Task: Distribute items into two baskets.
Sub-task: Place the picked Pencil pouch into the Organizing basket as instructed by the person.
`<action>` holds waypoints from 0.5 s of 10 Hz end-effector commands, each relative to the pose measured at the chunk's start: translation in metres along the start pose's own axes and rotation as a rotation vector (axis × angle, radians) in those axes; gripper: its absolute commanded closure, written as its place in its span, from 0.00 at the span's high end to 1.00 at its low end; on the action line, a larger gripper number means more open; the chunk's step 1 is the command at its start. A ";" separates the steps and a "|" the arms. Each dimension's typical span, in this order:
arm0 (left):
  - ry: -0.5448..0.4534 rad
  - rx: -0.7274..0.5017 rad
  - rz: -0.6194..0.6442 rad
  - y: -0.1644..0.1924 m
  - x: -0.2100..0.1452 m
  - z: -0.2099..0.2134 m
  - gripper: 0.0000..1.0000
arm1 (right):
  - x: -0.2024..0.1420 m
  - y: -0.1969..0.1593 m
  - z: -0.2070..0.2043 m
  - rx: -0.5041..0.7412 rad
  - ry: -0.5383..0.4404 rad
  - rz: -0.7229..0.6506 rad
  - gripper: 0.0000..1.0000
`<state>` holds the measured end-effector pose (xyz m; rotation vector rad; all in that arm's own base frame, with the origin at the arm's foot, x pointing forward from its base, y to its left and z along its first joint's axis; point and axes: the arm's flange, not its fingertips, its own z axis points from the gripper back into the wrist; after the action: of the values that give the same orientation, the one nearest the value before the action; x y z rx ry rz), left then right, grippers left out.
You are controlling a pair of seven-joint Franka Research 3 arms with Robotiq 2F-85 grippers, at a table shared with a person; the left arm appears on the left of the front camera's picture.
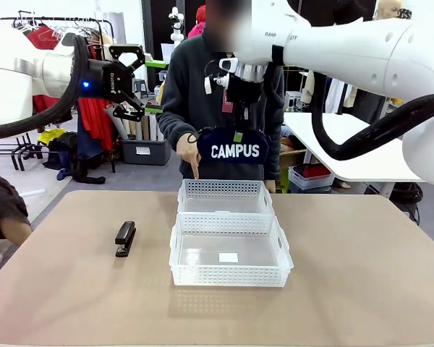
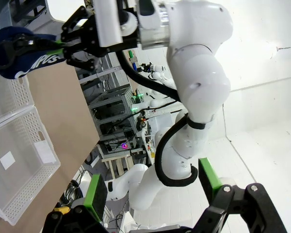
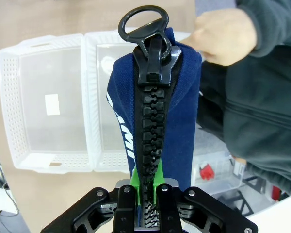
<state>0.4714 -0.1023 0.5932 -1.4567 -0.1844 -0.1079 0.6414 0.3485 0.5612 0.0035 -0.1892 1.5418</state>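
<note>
Left gripper (image 1: 152, 87): raised well above the table (image 1: 347, 275) at the left, jaws spread wide, nothing in them.

Stapler (image 1: 125, 238): lying on the table left of the baskets, apart from them, not yet sorted.

Near basket (image 1: 230, 275) and far basket (image 1: 224, 189): touching, one behind the other, no item in either (just a white label (image 1: 228, 257) in the near one).

Person's hand (image 1: 189, 150): finger pointing down by the far basket's left corner.

Pouch (image 1: 235, 150): hanging above the far basket, pinched at its zip edge by the right gripper (image 1: 239, 129), jaws narrow.

Judgement: nothing delivered yet. The pouch drop looks closest, then the stapler.
</note>
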 end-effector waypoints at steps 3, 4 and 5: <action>-0.005 0.000 -0.004 -0.002 0.000 0.000 1.00 | 0.004 -0.004 -0.046 0.024 0.040 0.025 0.00; -0.005 0.000 -0.004 -0.002 0.000 0.000 1.00 | 0.004 -0.005 -0.059 0.036 0.056 0.023 0.00; -0.005 0.000 -0.004 -0.002 0.000 0.000 1.00 | 0.004 -0.003 -0.071 0.060 0.074 0.020 0.00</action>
<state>0.4714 -0.1023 0.5932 -1.4566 -0.1845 -0.1079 0.6542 0.3597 0.4923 0.0331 -0.0980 1.5507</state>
